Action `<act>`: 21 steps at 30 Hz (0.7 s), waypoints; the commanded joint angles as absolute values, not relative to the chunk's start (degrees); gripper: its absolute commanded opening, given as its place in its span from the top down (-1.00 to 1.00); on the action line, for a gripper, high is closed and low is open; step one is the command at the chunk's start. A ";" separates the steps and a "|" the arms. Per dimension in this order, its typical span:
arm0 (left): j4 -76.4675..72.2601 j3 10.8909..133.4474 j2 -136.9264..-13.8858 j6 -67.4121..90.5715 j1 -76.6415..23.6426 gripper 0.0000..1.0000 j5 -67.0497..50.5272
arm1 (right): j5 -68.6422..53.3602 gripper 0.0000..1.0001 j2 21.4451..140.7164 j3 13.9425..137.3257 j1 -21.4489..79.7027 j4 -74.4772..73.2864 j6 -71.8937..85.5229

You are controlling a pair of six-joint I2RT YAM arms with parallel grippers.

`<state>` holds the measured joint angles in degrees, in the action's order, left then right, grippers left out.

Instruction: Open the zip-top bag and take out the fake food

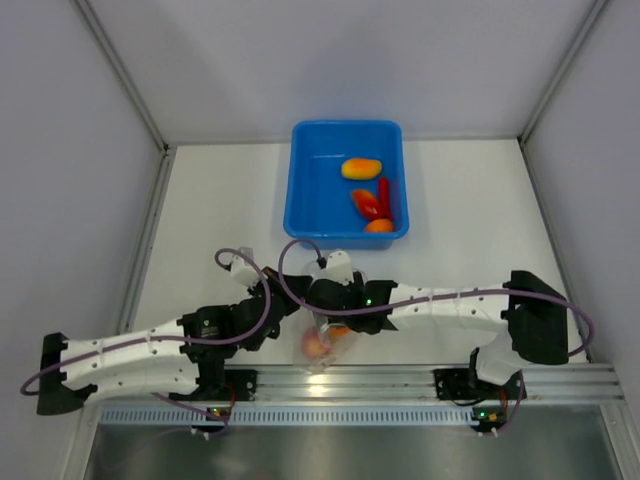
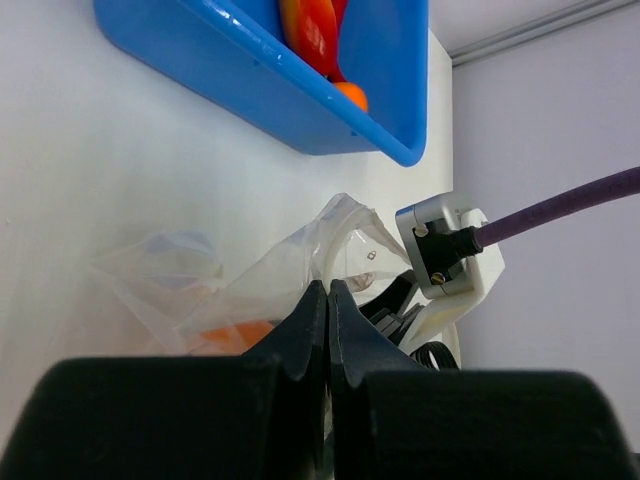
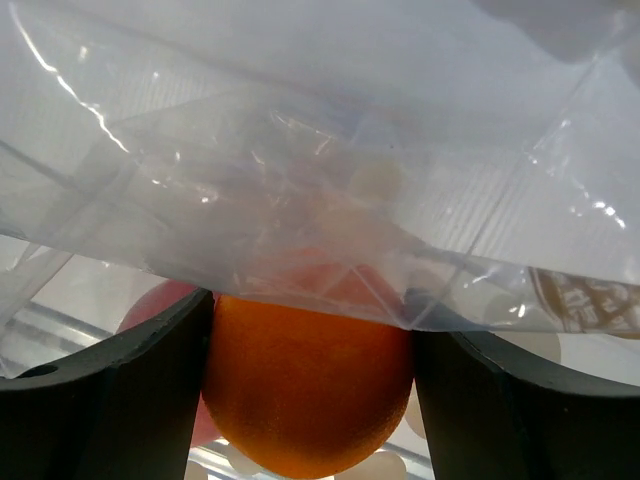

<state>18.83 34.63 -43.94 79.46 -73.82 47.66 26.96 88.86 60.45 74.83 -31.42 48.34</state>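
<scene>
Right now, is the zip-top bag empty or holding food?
Not empty: an orange piece shows through the zip-top bag, with a pink piece beside it.

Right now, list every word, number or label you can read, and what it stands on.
Nothing legible in any view.
Bag: a brownish printed patch in the right wrist view, too blurred to read.
Tub: no marking shows.
</scene>
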 commanded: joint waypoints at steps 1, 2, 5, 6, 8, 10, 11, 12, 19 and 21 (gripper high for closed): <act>21.09 35.86 -46.05 78.66 -73.56 1.00 46.58 | 33.39 -0.04 84.55 68.01 75.67 -30.66 45.36; 21.18 36.47 -46.58 78.58 -73.65 1.00 46.15 | 34.01 0.00 84.29 68.55 75.33 -31.20 44.66; 21.09 36.74 -47.02 78.13 -73.65 1.00 45.79 | 35.33 0.07 83.41 69.96 74.10 -32.25 43.42; 21.09 36.74 -46.85 77.96 -73.65 1.00 45.79 | 35.77 0.08 82.97 70.05 73.83 -32.52 42.98; 21.09 36.65 -46.41 78.05 -73.65 1.00 45.79 | 37.09 0.12 82.44 70.22 73.22 -33.22 41.84; 21.09 36.56 -45.97 77.96 -73.65 1.00 45.70 | 37.87 0.15 81.83 69.79 71.81 -33.92 40.96; 21.09 36.56 -45.62 77.78 -73.74 1.00 45.79 | 38.32 0.17 81.65 69.61 71.37 -34.80 40.78; 21.18 36.48 -44.92 77.61 -73.65 1.00 45.70 | 38.58 0.18 81.56 69.35 70.50 -35.07 40.26; 21.18 37.00 -42.98 75.42 -73.74 1.00 46.32 | 40.78 0.22 83.32 67.59 68.47 -39.29 40.95; 21.27 37.44 -43.94 74.88 -73.65 1.00 46.32 | 40.52 0.24 81.49 66.98 68.47 -38.33 41.13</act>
